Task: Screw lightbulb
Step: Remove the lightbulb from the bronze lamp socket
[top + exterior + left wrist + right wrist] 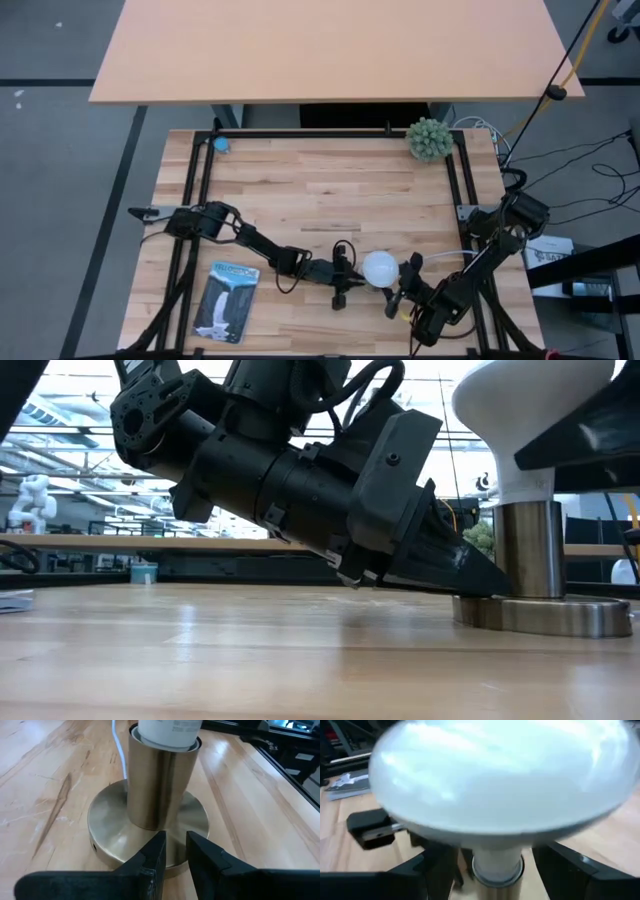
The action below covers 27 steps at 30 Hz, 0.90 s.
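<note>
The white lightbulb [380, 268] stands upright with its pale neck [167, 730] in the brass socket [160, 785], which rises from a round brass base [115, 835] on the table. My left gripper [176, 845] lies low at the base's left side, its fingers almost shut. My right gripper [492, 862] comes from the right. Its fingers [437, 870] stand wide apart on either side of the bulb, under the globe [495, 780]. My left gripper's near-shut fingertips [485, 582] rest on the top of the base's flat rim [172, 827], on the side away from the right arm. They slant down from the table's left. The base lies flat on the table. My right gripper is closing on the bulb below the globe, with its two wide-spread fingers [590, 430]. It comes from the table's right. The globe hides the fingertips in the right wrist view. The bulb stands upright in the socket.
A flat book lies near the front left. A green plant [428, 138] stands at the far right corner and a small blue object [220, 143] at the far left. A white cord [116, 745] runs from the socket's far side. Dark frame rails edge the table.
</note>
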Each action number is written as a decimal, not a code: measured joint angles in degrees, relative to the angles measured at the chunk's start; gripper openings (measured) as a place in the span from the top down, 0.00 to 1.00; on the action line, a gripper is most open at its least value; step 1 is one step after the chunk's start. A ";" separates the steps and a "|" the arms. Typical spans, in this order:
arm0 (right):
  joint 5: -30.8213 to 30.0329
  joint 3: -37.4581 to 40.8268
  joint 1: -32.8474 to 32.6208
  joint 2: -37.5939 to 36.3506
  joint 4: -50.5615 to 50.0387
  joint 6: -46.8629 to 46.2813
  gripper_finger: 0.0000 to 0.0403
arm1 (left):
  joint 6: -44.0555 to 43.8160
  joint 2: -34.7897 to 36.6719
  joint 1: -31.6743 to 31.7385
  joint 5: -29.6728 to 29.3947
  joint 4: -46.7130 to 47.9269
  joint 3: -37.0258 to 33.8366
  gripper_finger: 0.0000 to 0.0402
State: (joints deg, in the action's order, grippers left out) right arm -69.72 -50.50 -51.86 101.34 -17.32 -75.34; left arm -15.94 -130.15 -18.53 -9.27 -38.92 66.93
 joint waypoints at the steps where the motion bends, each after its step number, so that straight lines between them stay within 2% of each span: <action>1: -0.06 0.01 0.35 0.00 0.31 0.68 0.40 | -0.14 0.00 0.06 0.00 0.00 -0.01 0.79; 8: 0.69 0.02 3.16 0.11 0.96 4.50 0.48 | -0.16 0.00 0.17 -0.63 0.00 -0.02 0.79; 14: 3.99 -0.03 3.42 0.08 1.11 7.13 0.65 | -0.07 0.02 0.45 -0.72 0.51 0.03 0.79; 20: 4.93 -0.07 3.29 0.04 1.09 7.75 0.66 | -0.12 0.11 1.67 1.32 2.98 0.05 0.80; 27: 8.75 -0.09 3.37 -0.91 2.21 13.00 0.66 | -0.14 0.22 3.61 3.74 4.96 0.07 0.80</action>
State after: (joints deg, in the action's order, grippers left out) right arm -60.97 -50.59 -48.49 100.43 -15.11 -62.34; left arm -16.08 -129.93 -14.92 -5.52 -33.96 67.00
